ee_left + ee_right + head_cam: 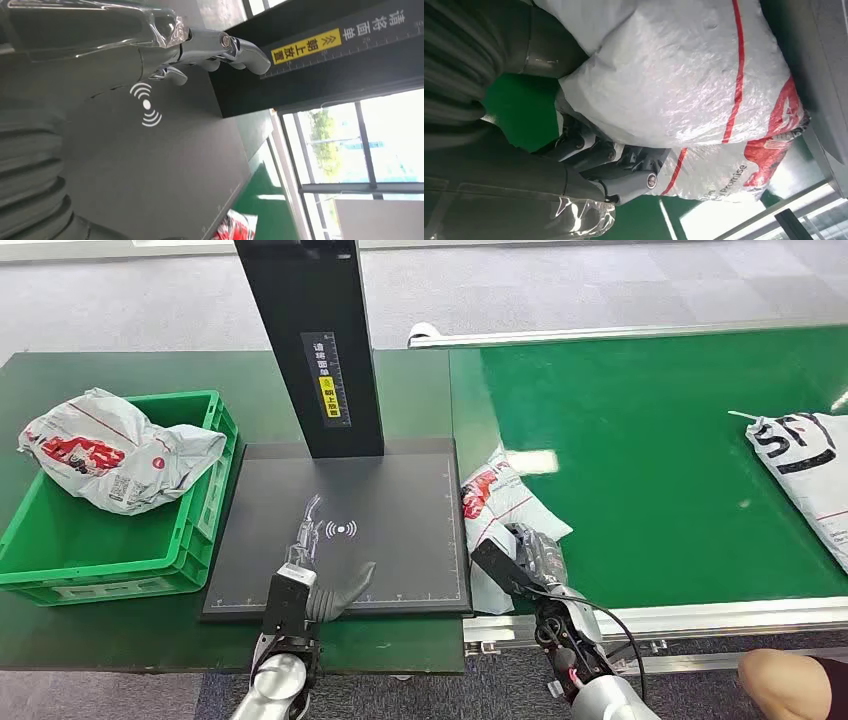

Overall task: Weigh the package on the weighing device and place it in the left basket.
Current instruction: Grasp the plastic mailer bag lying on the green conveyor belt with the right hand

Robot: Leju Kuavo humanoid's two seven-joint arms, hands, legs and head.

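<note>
Right hand (530, 558) fingers around package (497, 502); left hand (318, 570) flat, spread over scale (400, 560).

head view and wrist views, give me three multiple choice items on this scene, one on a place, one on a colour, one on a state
1. Where does the package at the right hand lie?
A. on the conveyor's near-left corner, beside the scale
B. in the basket
C. on the floor

2. What colour is the basket?
A. blue
B. green
C. red

3. What is the left hand doing?
A. holding a package
B. holding nothing, fingers stretched over the scale plate
C. gripping the basket rim

Answers: 1 A, it lies on the green belt at the plate's edge. 2 B, its walls are green. 3 B, the left wrist view shows nothing in its grasp.
</note>
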